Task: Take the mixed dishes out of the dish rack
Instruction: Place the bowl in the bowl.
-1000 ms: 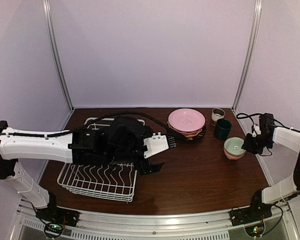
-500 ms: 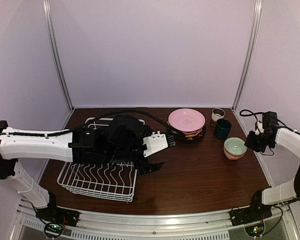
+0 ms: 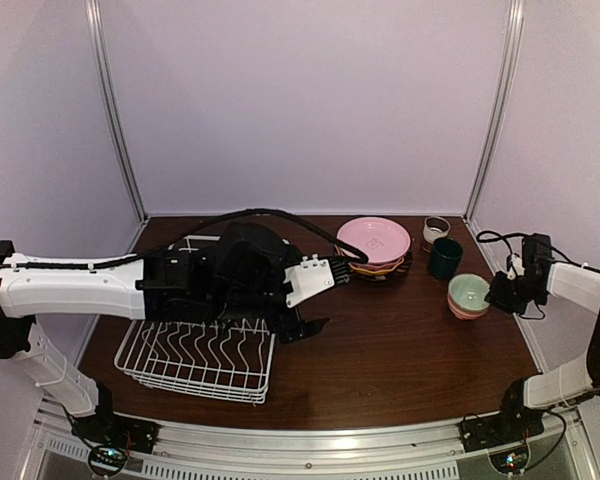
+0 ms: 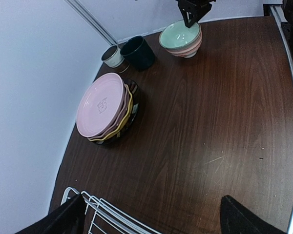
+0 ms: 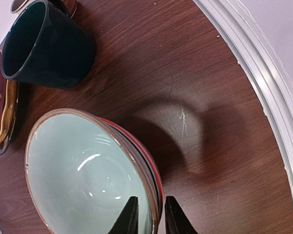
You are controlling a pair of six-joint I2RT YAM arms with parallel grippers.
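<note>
The white wire dish rack (image 3: 195, 360) (image 4: 102, 214) sits at the near left, and no dish shows in its visible wires; my left arm hides its far part. My left gripper (image 3: 300, 325) (image 4: 151, 219) hangs open over the rack's right end with nothing between its fingers. A stack of plates (image 3: 373, 243) (image 4: 105, 107), light pink on top, stands at the back. A pale green bowl (image 3: 468, 293) (image 5: 83, 170) nests in a red-rimmed one at the right. My right gripper (image 3: 500, 293) (image 5: 150, 214) is closed down over their near rim, one finger inside and one outside.
A dark green cup (image 3: 444, 258) (image 5: 44, 44) and a beige-brown cup (image 3: 436, 230) (image 4: 112, 56) stand behind the bowls. The metal frame rail (image 5: 254, 73) runs close along the table's right edge, just beyond my right gripper.
My right gripper drew back to the right from the bowls, then returned and narrowed over their rim. The left arm shifted slightly back. The bowls have not moved.
</note>
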